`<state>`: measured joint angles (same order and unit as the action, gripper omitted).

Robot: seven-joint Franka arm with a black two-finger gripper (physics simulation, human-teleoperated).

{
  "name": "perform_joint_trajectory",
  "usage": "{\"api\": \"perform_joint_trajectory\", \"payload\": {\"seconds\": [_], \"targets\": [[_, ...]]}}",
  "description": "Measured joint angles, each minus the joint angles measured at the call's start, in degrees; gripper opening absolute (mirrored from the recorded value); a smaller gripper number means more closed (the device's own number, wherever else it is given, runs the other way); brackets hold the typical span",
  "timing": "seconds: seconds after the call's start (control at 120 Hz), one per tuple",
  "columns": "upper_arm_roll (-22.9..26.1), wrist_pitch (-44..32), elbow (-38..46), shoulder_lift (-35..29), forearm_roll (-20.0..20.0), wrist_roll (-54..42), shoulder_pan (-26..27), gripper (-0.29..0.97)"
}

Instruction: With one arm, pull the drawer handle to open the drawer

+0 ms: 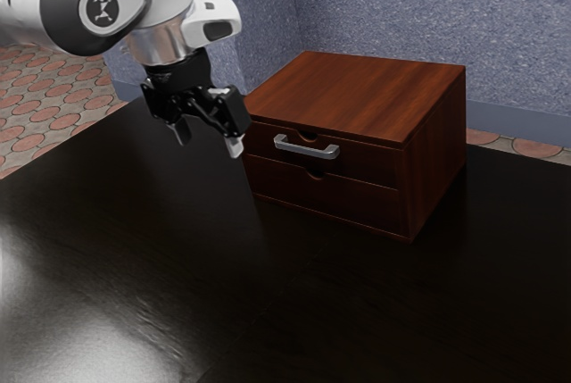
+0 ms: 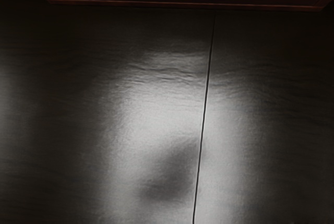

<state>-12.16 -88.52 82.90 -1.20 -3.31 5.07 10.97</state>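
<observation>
In the exterior view, a dark, glossy table (image 1: 134,294) fills the foreground, with a pale sheen at its near corner on the exterior view's left. Behind it stands a blue-grey speckled wall (image 1: 428,8) with a plain skirting. A floor (image 1: 45,97) of reddish rounded tiles shows on the exterior view's left and in a strip past the table on the right.

A reddish-brown wooden cabinet (image 1: 357,88) sits on the table toward the far edge, with bare tabletop in front of it and on both sides. Its upper drawer (image 1: 357,158) carries a silver bar handle (image 1: 306,146), and the lower drawer (image 1: 321,188) has a small notch at its top edge. Both fronts look flush with the cabinet.

The arm (image 1: 98,4) enters from the upper left. Its gripper (image 1: 208,140) hangs above the table just beside the cabinet's front corner, near the handle but apart from it. The fingers are spread with nothing between them. A small white emblem sits on a dark disc on the arm's joint, and no lettering can be read.

In the wrist view, the table (image 2: 78,104) lies under the hand with a broad bright glare. A thin dark seam (image 2: 203,119) runs across it toward the cabinet's lower edge (image 2: 182,2). A soft shadow (image 2: 167,177) lies beside the seam.
</observation>
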Motion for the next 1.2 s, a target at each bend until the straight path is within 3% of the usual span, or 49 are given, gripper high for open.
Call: {"api": "perform_joint_trajectory", "payload": {"seconds": [0.15, 0.233, 0.317, 0.4, 0.642, 0.775, 0.85, 0.967, 1.017, 1.2], "targets": [[-2.7, 0.0, -0.1, 0.0, 2.5, 0.0, 2.3, 0.68], [-2.6, 0.5, -4.9, -0.5, 3.0, -1.8, 1.5, 0.68], [2.5, 0.5, -13.1, -0.9, 2.5, -7.9, -4.3, 0.68], [7.9, -1.2, -15.6, -0.9, 2.2, -18.3, -7.8, 0.68], [7.4, -4.2, -16.1, 0.6, 1.7, -41.2, 4.7, 0.68], [6.6, -6.4, -15.7, 3.8, 1.4, -50.1, 7.9, 0.66], [6.5, -8.5, -15.0, 5.6, 1.2, -55.1, 5.2, 0.65], [6.4, -11.4, -14.2, 7.6, -1.2, -61.9, -5.7, 0.63], [6.4, -13.1, -13.0, 7.8, -0.3, -65.1, -8.9, 0.62], [6.5, -21.7, -8.2, 9.4, 6.0, -76.1, -8.5, 0.57]]}}
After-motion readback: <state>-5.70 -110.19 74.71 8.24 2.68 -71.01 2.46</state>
